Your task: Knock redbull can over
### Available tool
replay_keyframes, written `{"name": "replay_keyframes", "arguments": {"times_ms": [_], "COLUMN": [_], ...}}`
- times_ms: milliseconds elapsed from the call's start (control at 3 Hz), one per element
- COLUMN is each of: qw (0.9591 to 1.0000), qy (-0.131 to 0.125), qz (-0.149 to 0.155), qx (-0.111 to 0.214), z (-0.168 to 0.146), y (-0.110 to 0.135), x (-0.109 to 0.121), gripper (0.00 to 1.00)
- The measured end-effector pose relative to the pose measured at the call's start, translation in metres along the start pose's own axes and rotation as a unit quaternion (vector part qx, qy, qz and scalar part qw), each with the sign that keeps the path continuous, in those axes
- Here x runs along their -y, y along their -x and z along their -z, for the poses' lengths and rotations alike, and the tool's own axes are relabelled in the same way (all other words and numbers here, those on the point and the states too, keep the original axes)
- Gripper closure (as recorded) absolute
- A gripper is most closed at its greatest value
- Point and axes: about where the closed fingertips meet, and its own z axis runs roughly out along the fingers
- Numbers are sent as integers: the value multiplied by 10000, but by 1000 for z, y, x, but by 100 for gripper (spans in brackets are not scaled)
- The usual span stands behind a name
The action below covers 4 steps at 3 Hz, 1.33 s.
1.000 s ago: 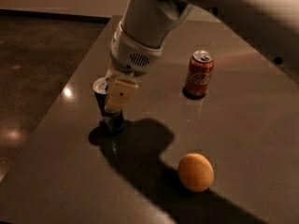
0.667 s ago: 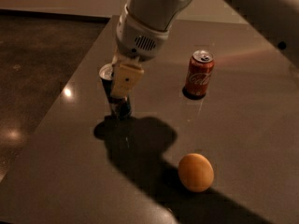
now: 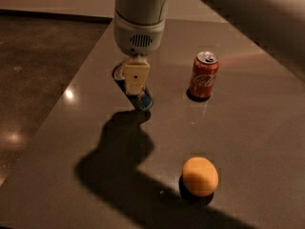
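Blue-and-silver, the redbull can leans tilted toward the far left on the table, pressed by the gripper, whose opening I cannot tell; the toppling seems half done, needing a further push until it lies flat.

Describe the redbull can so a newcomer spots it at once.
On the dark table, look under the end effector, left of centre. The redbull can sits there tilted, slim and dark blue, unlike the upright red Coca-Cola can and the round orange fruit.
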Motion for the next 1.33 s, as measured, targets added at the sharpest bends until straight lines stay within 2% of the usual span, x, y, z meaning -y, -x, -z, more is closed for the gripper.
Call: {"name": "replay_keyframes", "arguments": {"times_ms": [333,667,1000,1333], "qw": [9957,9913,9874,9838], "qy": [-125,-167,-146,-68], "qz": [301,455,618,782], "qx": [-873,-1222,-1446,-1609], "z": [-18,-26,-38,-49], "y": [-25,-38,-47,-52], "x": [10,16,14,7], "gripper": [100,100,82,59]}}
